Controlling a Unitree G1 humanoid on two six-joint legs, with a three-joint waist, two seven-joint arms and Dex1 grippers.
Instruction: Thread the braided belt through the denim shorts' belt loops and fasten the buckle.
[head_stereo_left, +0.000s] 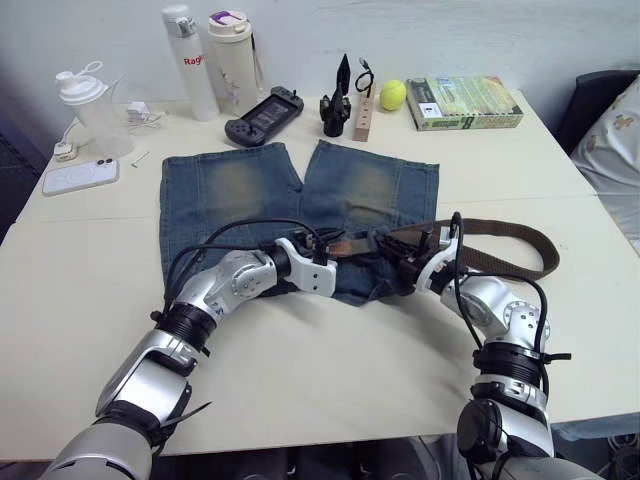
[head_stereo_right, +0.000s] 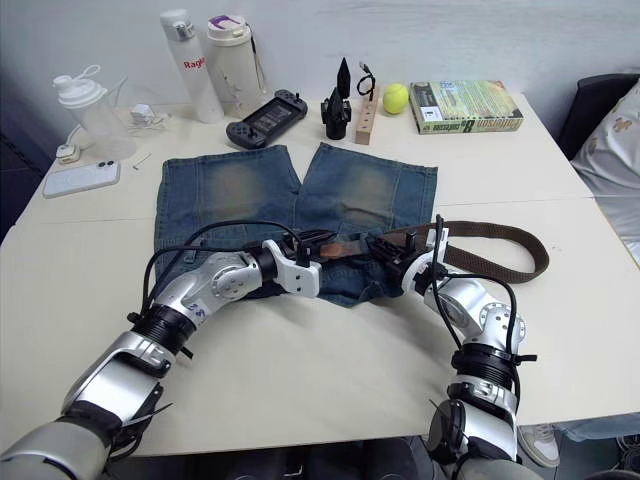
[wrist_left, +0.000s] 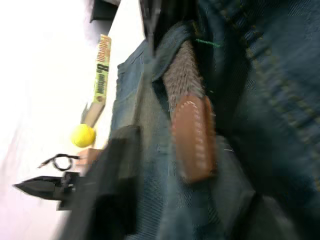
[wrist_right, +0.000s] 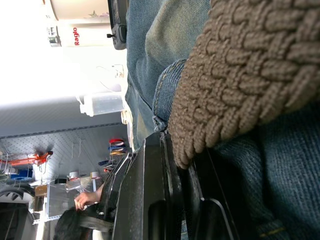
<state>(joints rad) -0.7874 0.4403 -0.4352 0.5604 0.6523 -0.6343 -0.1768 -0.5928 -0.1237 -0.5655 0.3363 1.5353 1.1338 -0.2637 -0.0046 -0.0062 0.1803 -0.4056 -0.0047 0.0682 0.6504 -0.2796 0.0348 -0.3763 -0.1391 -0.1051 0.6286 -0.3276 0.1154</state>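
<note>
The denim shorts (head_stereo_left: 300, 205) lie flat at the middle of the table (head_stereo_left: 300, 370), waistband toward its near edge. The braided belt (head_stereo_left: 500, 240) runs along the waistband and loops out toward the table's right edge. The right gripper (head_stereo_left: 415, 262) is clamped on the belt. The left gripper (head_stereo_left: 328, 255) sits at the belt's leather tip (wrist_left: 194, 137), fingers spread apart around it.
</note>
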